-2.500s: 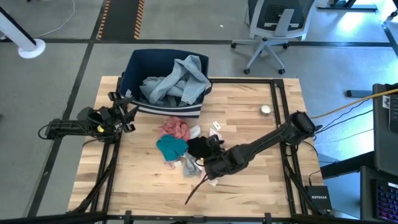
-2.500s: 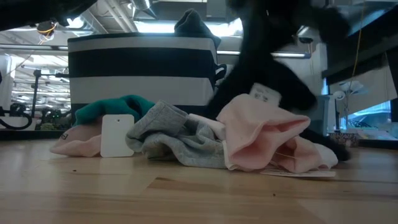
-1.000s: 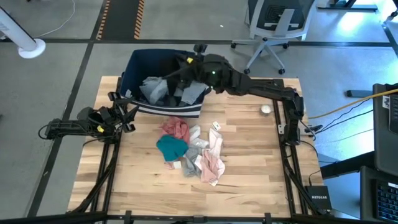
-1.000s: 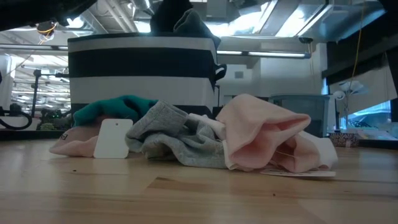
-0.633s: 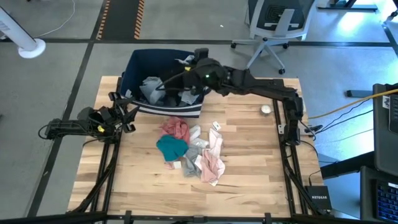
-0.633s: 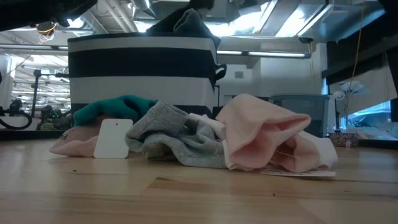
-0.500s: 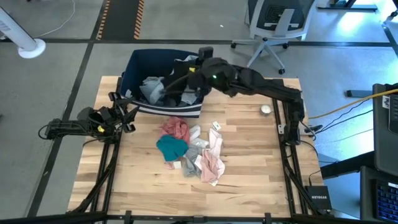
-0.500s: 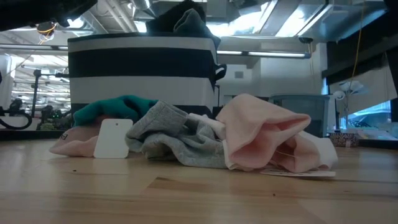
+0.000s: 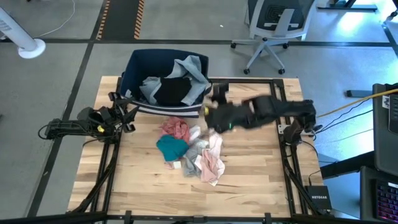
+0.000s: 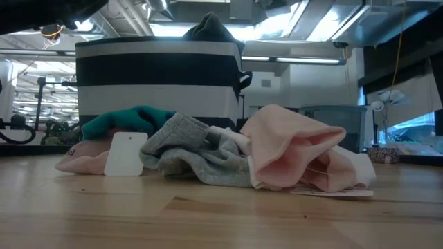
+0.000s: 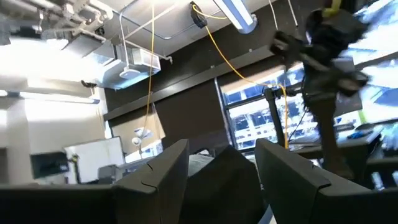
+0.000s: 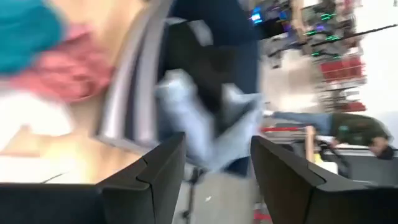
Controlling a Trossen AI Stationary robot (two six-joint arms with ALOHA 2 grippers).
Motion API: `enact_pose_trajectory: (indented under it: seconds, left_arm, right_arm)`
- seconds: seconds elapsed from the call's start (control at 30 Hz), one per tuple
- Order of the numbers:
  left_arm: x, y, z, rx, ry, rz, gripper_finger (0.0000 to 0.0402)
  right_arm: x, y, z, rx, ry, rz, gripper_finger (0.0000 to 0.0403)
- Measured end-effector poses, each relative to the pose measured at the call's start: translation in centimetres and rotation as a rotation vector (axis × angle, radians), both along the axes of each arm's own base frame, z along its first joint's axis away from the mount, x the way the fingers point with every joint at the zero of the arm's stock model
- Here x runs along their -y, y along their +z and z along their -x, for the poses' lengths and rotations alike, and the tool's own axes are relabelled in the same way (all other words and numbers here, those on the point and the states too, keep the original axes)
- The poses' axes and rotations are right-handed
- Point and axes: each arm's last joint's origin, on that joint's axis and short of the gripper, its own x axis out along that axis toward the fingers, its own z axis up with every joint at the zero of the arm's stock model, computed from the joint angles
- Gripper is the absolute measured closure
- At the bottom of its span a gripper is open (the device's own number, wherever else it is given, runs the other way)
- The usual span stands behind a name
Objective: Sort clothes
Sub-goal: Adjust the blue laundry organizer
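Observation:
The navy striped bin (image 9: 132,67) stands at the table's far edge, holding a pale denim piece (image 9: 191,68) and a black piece (image 9: 172,91) on top of it. A heap of clothes lies mid-table: rose-pink (image 9: 175,128), teal (image 9: 171,147), grey (image 9: 193,155), pale pink (image 9: 214,160) and white (image 9: 194,132). The low view shows the teal (image 10: 131,117), grey (image 10: 183,149) and pale pink (image 10: 291,149) pieces. My right gripper (image 9: 210,118) (image 12: 217,140) hovers open and empty, just right of the heap and in front of the bin. At the table's left edge, my left gripper (image 9: 129,104) (image 11: 222,149) waits open and empty.
A small round object (image 9: 265,109) sits on the table at the far right. Black frame rails (image 9: 281,93) run along the table's sides. A white tag (image 10: 126,153) leans on the heap's near side. An office chair (image 9: 273,28) stands beyond the table.
My right gripper has let go of the black piece, which now lies in the bin on the denim. The gripper has swung away from the bin, toward the table's near and right side, turning as it went. It now hangs beside the heap.

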Motion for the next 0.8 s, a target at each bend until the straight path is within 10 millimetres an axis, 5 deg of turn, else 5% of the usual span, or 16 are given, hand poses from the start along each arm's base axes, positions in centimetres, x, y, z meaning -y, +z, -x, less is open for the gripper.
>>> enact_pose_trajectory:
  seconds: [0.33, 0.63, 0.8]
  left_arm:
    - [0.0, 0.4, 0.3, 0.035, 0.025, -0.039, 0.0222]
    - [0.0, 0.3, 0.2, 0.015, 0.028, -0.045, 0.0222]
    - [0.0, 0.2, 0.1, 0.019, 0.011, -0.026, 0.0222]
  right_arm:
    - [-6.9, -12.3, 1.5, -0.114, -0.116, 0.194, 0.0203]
    - [-8.6, -23.3, 8.4, 0.223, -0.191, 0.042, 0.0203]
    - [-8.6, -28.5, 10.3, 0.432, -0.146, -0.092, 0.0203]
